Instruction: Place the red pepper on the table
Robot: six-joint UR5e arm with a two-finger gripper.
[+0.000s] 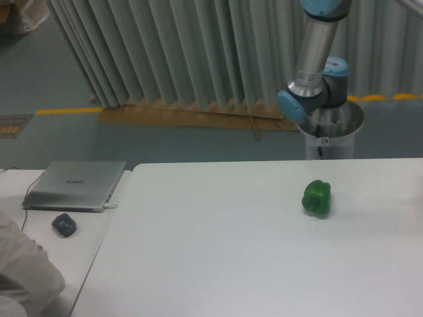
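Camera view: the arm (316, 59) rises upright behind the table's (218, 264) far edge, its gripper out of frame. 1 green pepper (316, 197) sits near the far right edge.

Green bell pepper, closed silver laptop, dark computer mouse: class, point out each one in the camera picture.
Green bell pepper (316, 197), fixed camera view, middle of its body.
Closed silver laptop (75, 185), fixed camera view, centre of its lid.
Dark computer mouse (64, 224), fixed camera view, top of its shell.

Smooth white table (231, 264), glossy green pepper (316, 197), brushed-metal laptop (76, 185) — matt finish
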